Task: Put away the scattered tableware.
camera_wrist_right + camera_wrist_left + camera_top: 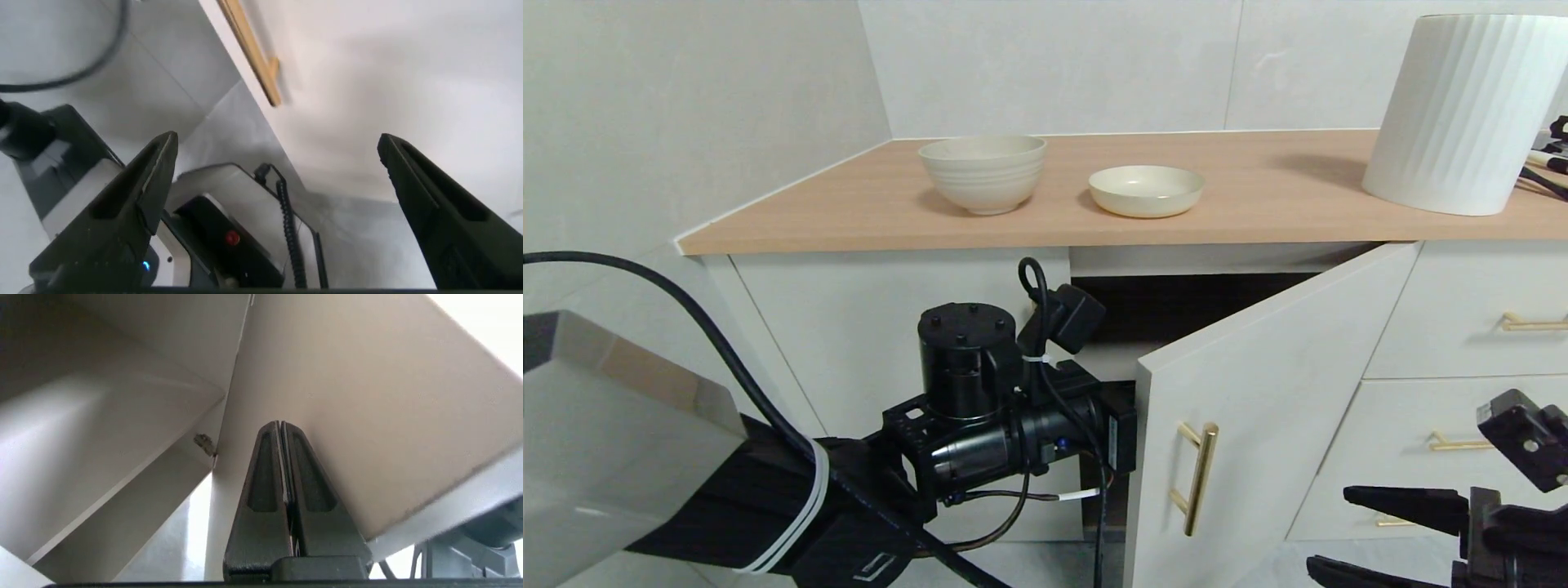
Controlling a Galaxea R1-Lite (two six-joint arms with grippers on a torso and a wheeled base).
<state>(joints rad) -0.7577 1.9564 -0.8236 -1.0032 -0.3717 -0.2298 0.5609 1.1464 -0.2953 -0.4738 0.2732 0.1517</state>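
While the white cabinet door (1258, 392) with its brass bar handle (1199, 476) stands swung open, the two pieces of tableware sit above it on the light wooden countertop (1274, 184). The deep, ribbed cream ceramic bowl (983, 173) is above the door and to the left of its free edge, near the counter's front lip. The shallow cream ceramic dish (1146, 190) is just beside the bowl but apart from it, roughly over the door's free edge and the dark cabinet opening behind the door. Both are upright, and neither is touched by an arm.

The left gripper (280, 433) is low down behind the door's free edge, on its inner side, with its black fingers pressed flat together and nothing between them. They run close along the door's inner face; whether they touch it cannot be told. The right gripper (1331, 528) hangs low in front of the door's outer face, to the right of the handle, with its jaws spread wide and holding nothing.

A tall white ribbed cylinder (1462, 114) stands on the counter above the door's hinge side, and white drawers with brass pulls (1470, 327) lie just right of the door.
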